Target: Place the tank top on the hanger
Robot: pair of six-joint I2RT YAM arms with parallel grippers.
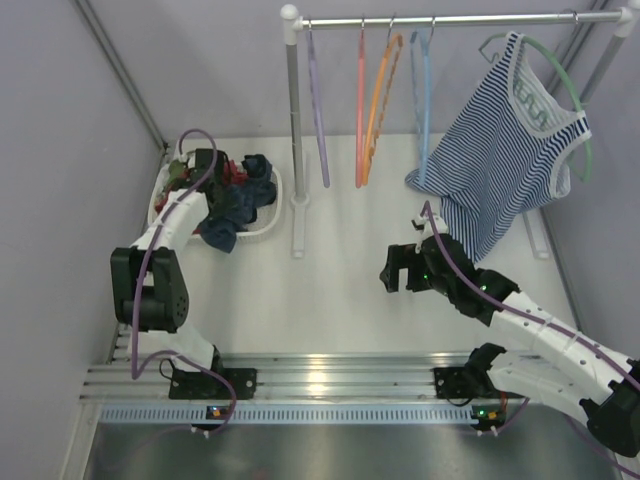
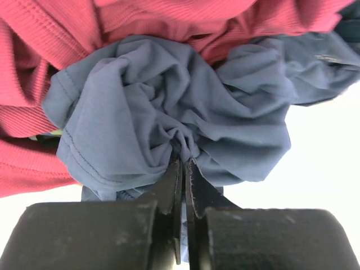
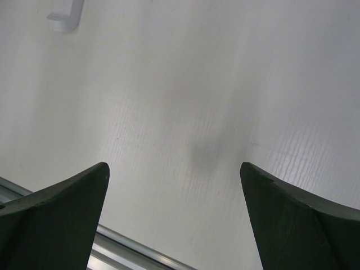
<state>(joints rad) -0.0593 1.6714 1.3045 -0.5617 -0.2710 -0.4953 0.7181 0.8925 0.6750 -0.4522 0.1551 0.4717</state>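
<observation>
Navy, plain and all scrunched up, that tank top (image 2: 169,107), sitting in the white basket (image 1: 272,224) at upper left with the left gripper (image 2: 184,169) pinched tight on a bunched fold. Got a red garment (image 2: 140,22) crowding over it from above and the side. Over on the right: right gripper (image 3: 174,180) spread wide above the table (image 1: 340,290), well apart from the light-blue hanger (image 1: 425,110) up on the rail (image 1: 450,20), just beside a striped tank top (image 1: 500,160).
</observation>
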